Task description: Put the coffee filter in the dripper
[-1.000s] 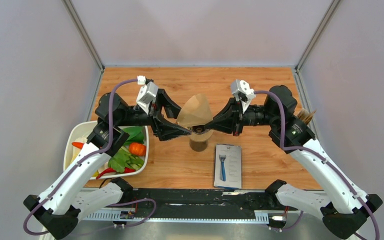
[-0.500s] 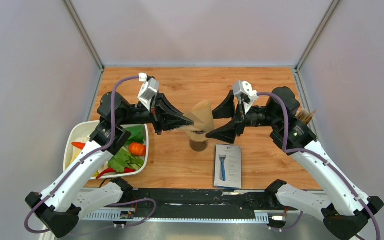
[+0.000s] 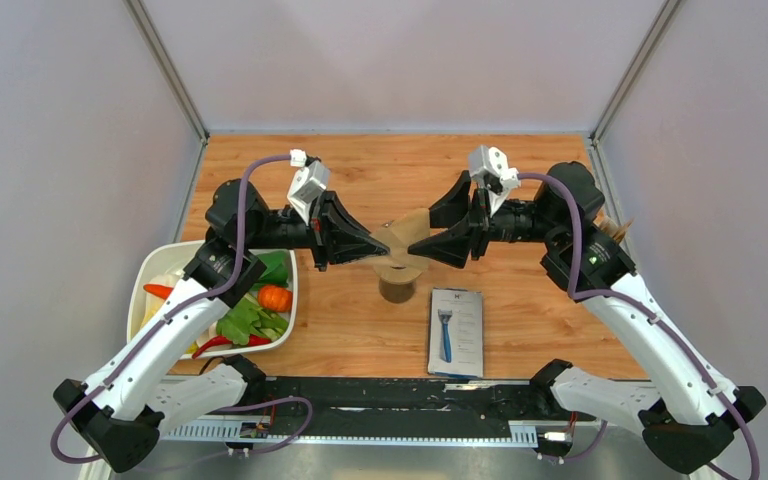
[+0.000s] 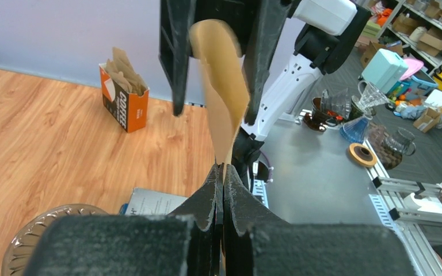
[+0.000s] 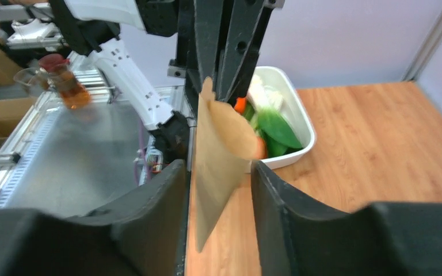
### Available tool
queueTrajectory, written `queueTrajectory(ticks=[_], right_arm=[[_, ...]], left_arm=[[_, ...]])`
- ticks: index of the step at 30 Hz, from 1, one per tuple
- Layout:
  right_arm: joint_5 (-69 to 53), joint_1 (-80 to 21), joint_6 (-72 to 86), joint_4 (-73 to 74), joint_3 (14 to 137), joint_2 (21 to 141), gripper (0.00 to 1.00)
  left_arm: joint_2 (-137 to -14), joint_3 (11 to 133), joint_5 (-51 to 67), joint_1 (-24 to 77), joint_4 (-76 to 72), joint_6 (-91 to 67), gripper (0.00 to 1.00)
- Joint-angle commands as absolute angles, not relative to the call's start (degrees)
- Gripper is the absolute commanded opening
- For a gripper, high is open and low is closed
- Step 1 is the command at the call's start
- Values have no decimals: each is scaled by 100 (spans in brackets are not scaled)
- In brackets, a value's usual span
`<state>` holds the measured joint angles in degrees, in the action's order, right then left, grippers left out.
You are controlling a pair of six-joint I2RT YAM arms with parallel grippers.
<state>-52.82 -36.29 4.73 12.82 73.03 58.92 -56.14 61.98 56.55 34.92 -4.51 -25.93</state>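
So: one thin light-tan paper coffee filter (image 3: 406,230) is held up just above the one small brownish translucent cone dripper (image 3: 397,282). That much is seen from the top camera. Only the left wrist view shows that the left gripper (image 4: 221,172) is pressed tight on the filter's lower edge. An orange cardboard box (image 4: 124,95) with tan paper sticking out is also caught there. In the right wrist view the right gripper (image 5: 218,167) is spread wide with the filter between its fingers; contact can't be told. Also counted: one white tray of vegetables (image 3: 165,248), one boxed blue razor (image 3: 456,330).
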Motion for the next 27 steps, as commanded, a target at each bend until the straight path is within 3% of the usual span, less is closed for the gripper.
queueTrajectory(ticks=[1,3,4,7,13,14,15,16,17,21,27], right_arm=[[-5162,-3630,460,1066,7655,5941,59],[-5152,-3630,474,1057,7741,5986,57],[-5151,-3634,481,1055,7777,6005,49],[-5198,-3626,470,1039,7810,6031,2],[-5254,-3632,448,994,7739,5978,0],[-5174,-3624,474,998,7708,5961,18],[-5127,-3617,513,1010,7669,5934,54],[-5077,-3605,539,1049,7615,5902,81],[-5073,-3604,529,1081,7497,5849,90],[-5206,-3603,229,1319,7041,5540,90],[-5494,-3603,90,1500,6545,5327,68]], left_arm=[[-5586,6344,5778,3530,-139,-2205,0],[-5587,6355,5789,3525,-45,-2126,0],[-5588,6359,5791,3525,48,-2067,0],[-5597,6366,5728,3524,226,-1972,0],[-5588,6413,5701,3525,363,-1871,0],[-5572,6419,5717,3524,335,-1909,0],[-5563,6434,5724,3524,257,-1943,0],[-5539,6452,5729,3531,217,-2000,0],[-5521,6471,5730,3532,124,-2033,0],[-5406,6442,5703,3507,-343,-2378,0],[-5337,6346,5701,3490,-824,-2642,0]])
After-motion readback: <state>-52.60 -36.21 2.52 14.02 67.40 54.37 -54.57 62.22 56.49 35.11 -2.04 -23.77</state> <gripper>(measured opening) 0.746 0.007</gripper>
